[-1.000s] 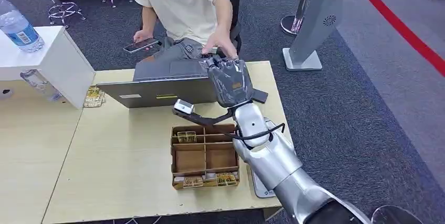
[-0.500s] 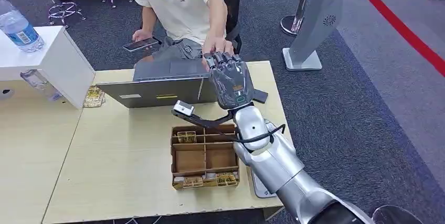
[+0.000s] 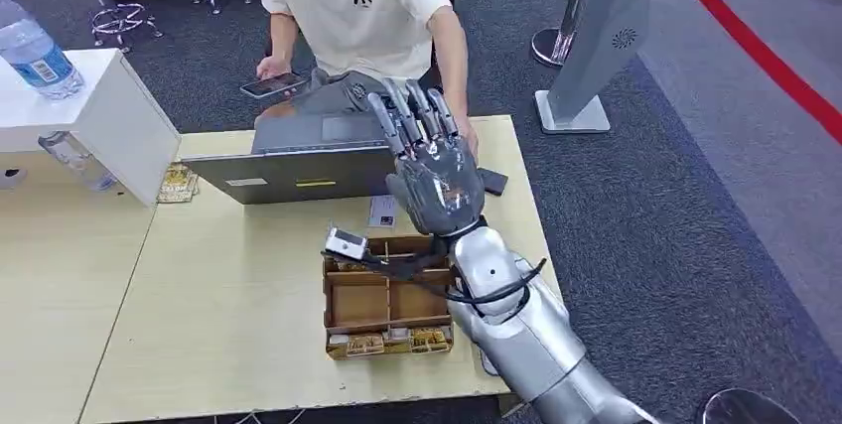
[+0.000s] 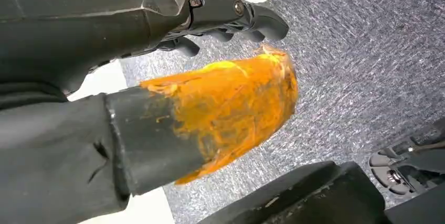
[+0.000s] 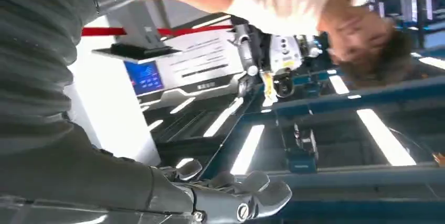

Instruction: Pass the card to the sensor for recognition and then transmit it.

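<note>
Though head-hidden, left hand (orange-tipped thumb) floorward.

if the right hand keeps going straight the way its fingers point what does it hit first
Probably the person's forearm: the right hand has its fingers raised toward it, above the laptop. Depth is unclear from the head view.

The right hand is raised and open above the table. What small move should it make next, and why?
Probably lower the right hand toward the white card. The hand holds nothing, its fingers spread upward, while the card lies flat on the table between the laptop and the tray.
</note>
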{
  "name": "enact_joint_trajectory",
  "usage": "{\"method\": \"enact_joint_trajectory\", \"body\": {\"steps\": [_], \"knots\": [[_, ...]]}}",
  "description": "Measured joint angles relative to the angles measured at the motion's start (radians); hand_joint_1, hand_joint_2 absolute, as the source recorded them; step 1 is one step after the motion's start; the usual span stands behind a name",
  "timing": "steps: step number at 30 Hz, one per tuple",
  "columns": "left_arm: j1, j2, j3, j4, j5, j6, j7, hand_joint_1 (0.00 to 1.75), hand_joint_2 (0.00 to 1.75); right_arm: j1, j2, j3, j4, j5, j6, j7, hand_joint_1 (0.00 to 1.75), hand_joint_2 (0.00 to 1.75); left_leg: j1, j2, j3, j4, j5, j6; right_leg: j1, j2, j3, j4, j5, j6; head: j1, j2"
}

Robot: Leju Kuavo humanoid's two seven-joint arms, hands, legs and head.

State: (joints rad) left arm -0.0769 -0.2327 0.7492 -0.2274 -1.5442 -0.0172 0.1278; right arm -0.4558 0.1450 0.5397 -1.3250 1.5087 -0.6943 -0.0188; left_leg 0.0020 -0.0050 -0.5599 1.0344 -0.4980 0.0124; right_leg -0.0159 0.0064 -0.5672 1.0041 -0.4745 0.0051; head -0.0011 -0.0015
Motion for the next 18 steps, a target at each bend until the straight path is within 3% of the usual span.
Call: {"method": "enact_joint_trajectory", "body": {"steps": [9, 18], "knots": [[0.000, 0.000, 0.002, 0.000, 0.016, 0.006, 0.009, 0.00, 0.00, 0.124, 0.079, -0.143, -0.110, -0.069, 0.000, -0.194, 0.00, 1.75, 0.000, 0.000, 0.000, 0.000, 0.000, 0.000, 0.000, 0.000, 0.000, 0.000, 0.000, 0.000, 0.000, 0.000], [0.000, 0.000, 0.008, 0.000, 0.027, 0.010, 0.011, 0.00, 0.00, 0.202, 0.151, -0.209, -0.162, -0.198, 0.000, -0.387, 0.00, 1.75, 0.000, 0.000, 0.000, 0.000, 0.000, 0.000, 0.000, 0.000, -0.001, 0.000, 0.000, 0.000, 0.000, 0.000]]}}
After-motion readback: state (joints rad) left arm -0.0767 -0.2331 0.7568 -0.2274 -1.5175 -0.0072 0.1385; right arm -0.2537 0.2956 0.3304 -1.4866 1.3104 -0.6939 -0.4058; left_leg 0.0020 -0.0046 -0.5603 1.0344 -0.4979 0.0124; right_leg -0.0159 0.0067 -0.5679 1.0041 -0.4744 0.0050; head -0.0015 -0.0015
